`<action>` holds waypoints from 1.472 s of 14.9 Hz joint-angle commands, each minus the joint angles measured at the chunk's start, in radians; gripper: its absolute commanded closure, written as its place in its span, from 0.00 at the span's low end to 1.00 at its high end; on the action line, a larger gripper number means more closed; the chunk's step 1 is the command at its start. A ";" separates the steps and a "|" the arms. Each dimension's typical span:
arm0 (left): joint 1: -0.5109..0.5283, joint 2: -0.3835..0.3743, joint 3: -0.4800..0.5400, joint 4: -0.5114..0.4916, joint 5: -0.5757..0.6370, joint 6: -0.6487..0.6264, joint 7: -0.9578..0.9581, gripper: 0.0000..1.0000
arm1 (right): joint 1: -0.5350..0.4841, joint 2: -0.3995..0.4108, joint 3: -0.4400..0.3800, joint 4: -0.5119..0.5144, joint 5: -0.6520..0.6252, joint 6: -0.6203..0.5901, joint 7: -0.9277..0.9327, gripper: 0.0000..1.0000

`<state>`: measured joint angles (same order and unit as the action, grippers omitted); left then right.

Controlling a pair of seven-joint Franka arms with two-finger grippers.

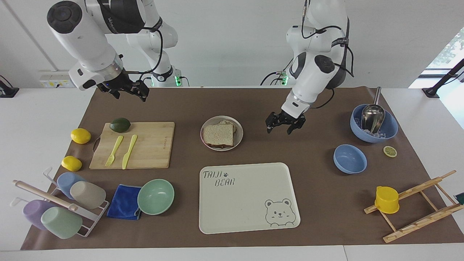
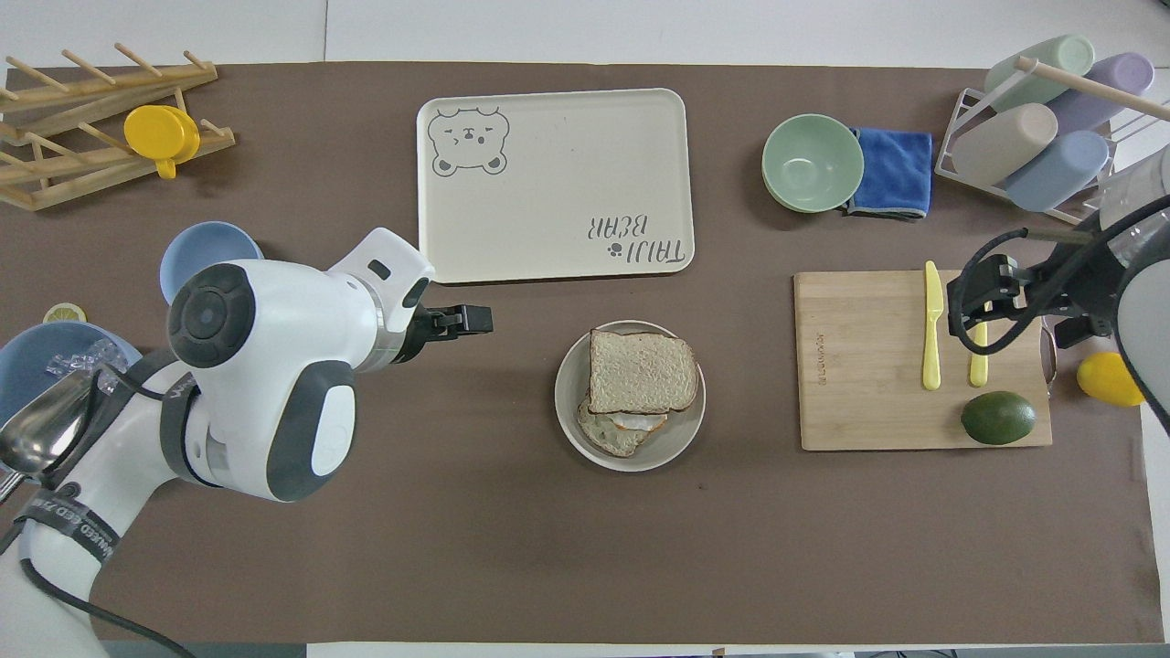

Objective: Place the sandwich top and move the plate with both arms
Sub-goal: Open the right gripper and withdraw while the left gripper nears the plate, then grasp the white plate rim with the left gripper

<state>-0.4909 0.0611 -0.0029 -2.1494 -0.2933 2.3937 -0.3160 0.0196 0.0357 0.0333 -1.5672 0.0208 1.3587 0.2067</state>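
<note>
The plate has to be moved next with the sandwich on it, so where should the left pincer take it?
On the bare shallow rim of the plate facing the left pincer, coming in low; the bread covers the middle.

Pale speckled sandwich top (image 1: 218, 135), brown crust; beige-grey plate (image 1: 239, 132); cream bear-print tray (image 1: 250, 214); mint bowl (image 1: 156, 196); blue cloth (image 1: 123, 202).
</note>
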 commanded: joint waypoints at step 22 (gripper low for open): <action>-0.202 0.164 0.007 -0.006 -0.129 0.099 0.018 0.47 | 0.006 -0.008 -0.107 0.005 -0.012 0.051 -0.231 0.00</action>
<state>-0.6758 0.2228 -0.0093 -2.1508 -0.3977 2.4951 -0.3084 0.0219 0.0175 -0.0567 -1.5959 0.0030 1.4129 0.0001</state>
